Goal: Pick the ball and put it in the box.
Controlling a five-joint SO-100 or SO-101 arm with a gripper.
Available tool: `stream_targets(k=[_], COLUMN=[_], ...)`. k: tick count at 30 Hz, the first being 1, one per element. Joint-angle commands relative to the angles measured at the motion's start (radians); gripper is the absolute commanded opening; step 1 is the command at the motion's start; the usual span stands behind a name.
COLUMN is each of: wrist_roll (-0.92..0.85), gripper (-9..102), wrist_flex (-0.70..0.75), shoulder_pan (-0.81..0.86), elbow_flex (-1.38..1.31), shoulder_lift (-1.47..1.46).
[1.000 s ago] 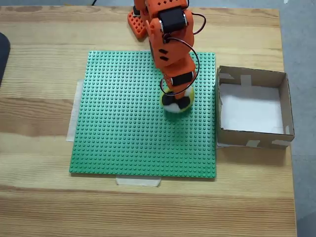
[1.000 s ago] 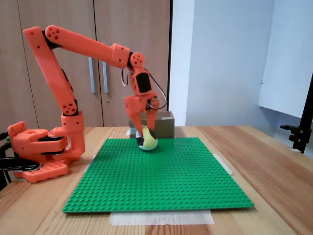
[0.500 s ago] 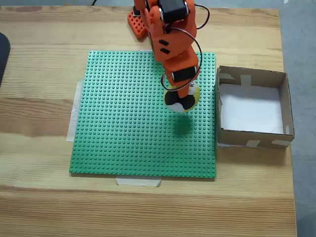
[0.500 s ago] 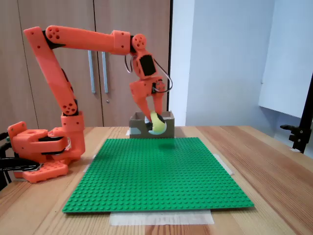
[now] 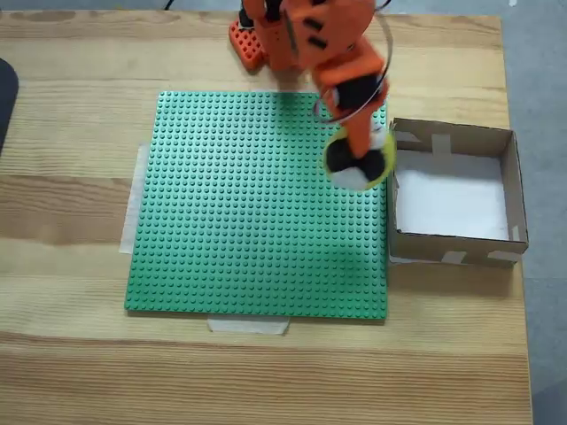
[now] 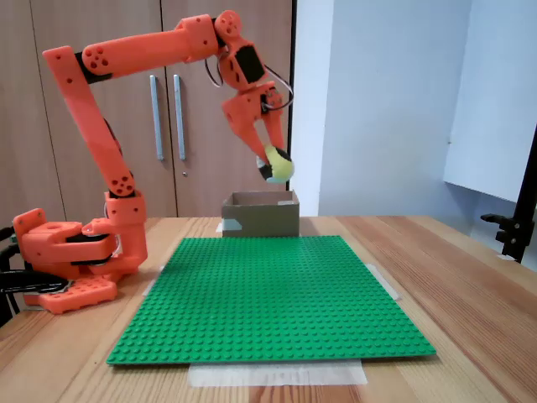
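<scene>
The yellow, black and white ball (image 5: pixel 357 164) (image 6: pixel 278 165) hangs high in the air, held by my orange gripper (image 5: pixel 359 155) (image 6: pixel 273 159), which is shut on it. In the fixed view from above, the ball sits over the right edge of the green studded baseplate (image 5: pixel 239 212), right beside the left wall of the brown cardboard box (image 5: pixel 508 190). In the fixed view from the side, the ball floats well above the box (image 6: pixel 260 216), which stands at the far end of the baseplate (image 6: pixel 268 294).
The arm's orange base (image 6: pixel 71 256) stands at the left of the wooden table (image 5: pixel 71 354) in the side view. Pale tape holds the baseplate edges. A dark object (image 5: pixel 5 93) pokes in at the left edge in the view from above.
The gripper has lifted the ball off the baseplate and carried it up and toward the box; the arm has raised and stretched out.
</scene>
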Motion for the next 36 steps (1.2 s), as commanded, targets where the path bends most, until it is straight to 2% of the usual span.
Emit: stream_targets(k=[1, 13, 26, 36], wrist_roll=[0.023, 0.055, 0.040, 0.014], gripper=[-1, -1, -1, -1], wrist_flex=[0.026, 0.046, 0.015, -0.034], shoulder_pan=[-0.066, -0.252, -0.264, -0.295], elbow_flex=[-0.112, -0.156, -0.166, -0.215], shoulder_lift=[0.025, 0.026, -0.012, -0.178])
